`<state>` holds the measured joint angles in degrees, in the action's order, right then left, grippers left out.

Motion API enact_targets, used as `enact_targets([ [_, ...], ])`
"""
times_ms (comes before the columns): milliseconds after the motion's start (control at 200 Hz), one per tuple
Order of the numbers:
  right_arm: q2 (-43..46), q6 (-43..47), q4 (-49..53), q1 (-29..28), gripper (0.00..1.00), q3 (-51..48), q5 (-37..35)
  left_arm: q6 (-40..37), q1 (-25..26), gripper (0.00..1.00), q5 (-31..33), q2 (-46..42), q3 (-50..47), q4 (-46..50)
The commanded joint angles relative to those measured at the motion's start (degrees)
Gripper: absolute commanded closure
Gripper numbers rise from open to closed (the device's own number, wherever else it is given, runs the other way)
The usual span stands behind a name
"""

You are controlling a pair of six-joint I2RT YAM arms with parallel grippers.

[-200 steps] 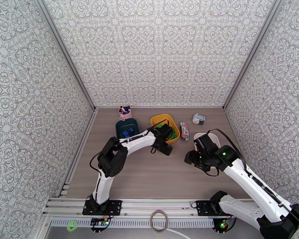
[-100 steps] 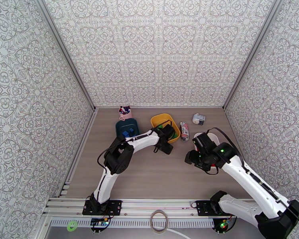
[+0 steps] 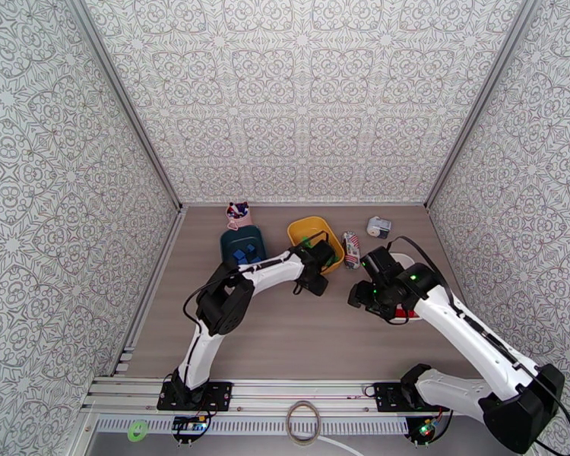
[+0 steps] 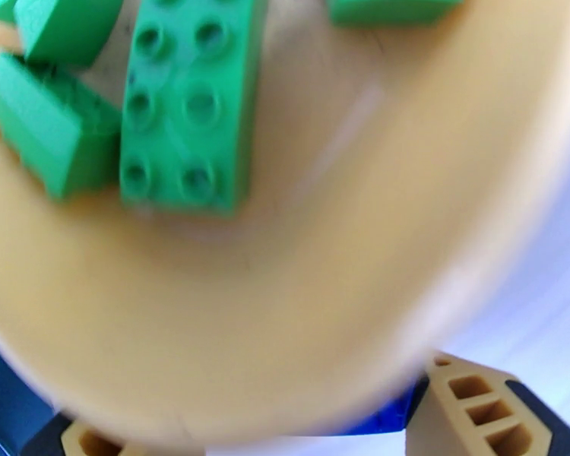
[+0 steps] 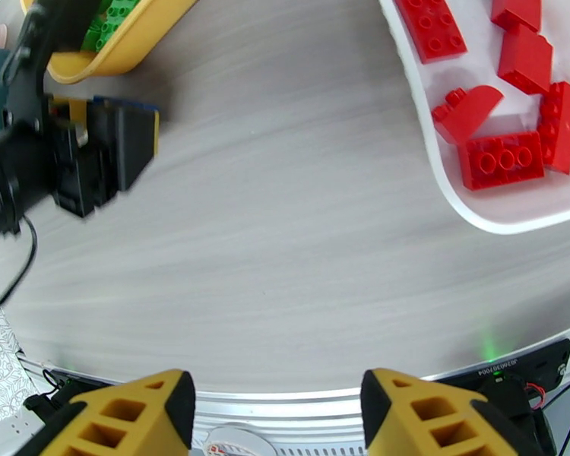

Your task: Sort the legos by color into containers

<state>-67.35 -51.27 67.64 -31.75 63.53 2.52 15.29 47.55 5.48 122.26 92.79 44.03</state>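
at the yellow bin [image 3: 301,229], left arm [image 3: 266,271] reaches.

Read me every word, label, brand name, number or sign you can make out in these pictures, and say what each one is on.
No text can be read for certain.
Small label on the black box at the table's near edge: a printed string, upright, reading roughly "J…260307004".
Patterned cylindrical packet: printing too small to read.
Green studded plastic bricks: stud tops blurred, no lettering legible.
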Motion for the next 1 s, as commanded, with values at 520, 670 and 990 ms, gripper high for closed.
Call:
enact_targets([
  [520,-11.66,2.74,-12.9,-1.51,0.41,6.03,6.84,8.29,-17.11,0.47,0.82,-29.24,-14.37,4.78],
  [670,-14.27,3.01,-13.58,-2.68,0.41,8.16,7.18,5.72,-25.67,0.4,-0.68,-27.2,-11.33,6.93],
  [990,-15.62,5.02,-11.87,-2.8,0.41,9.6,5.89,4.95,-30.06,0.01,-0.5,-27.4,-5.56,9.92],
])
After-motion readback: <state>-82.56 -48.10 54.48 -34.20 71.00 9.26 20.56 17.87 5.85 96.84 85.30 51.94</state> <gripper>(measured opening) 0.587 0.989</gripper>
